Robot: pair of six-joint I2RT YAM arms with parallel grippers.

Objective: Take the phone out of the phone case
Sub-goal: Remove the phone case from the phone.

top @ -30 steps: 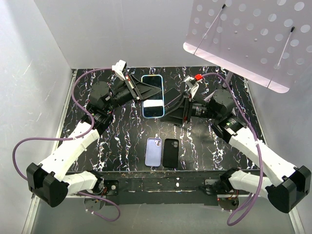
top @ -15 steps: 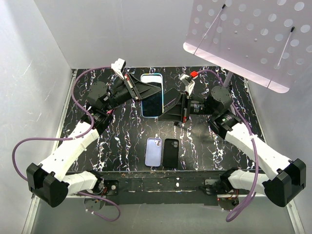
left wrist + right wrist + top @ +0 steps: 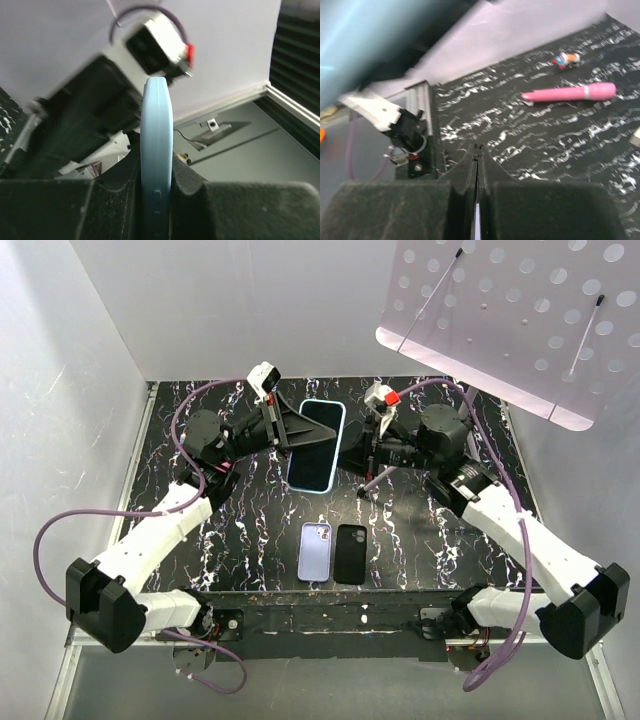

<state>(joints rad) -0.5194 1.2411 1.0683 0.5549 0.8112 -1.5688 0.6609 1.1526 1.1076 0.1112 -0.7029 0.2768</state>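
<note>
Light blue phone case (image 3: 156, 165), black white-veined table (image 3: 255, 530).

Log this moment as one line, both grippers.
left gripper: shut on light-blue cased phone | right gripper: shut beside it | removal: not done

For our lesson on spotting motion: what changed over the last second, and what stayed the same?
The left gripper, clamped on the blue-cased phone, swung it rightward and tilted it. The right gripper closed its fingers at the phone's right edge; whether it pinches the case is unclear. The lavender item and black item stayed put.
</note>
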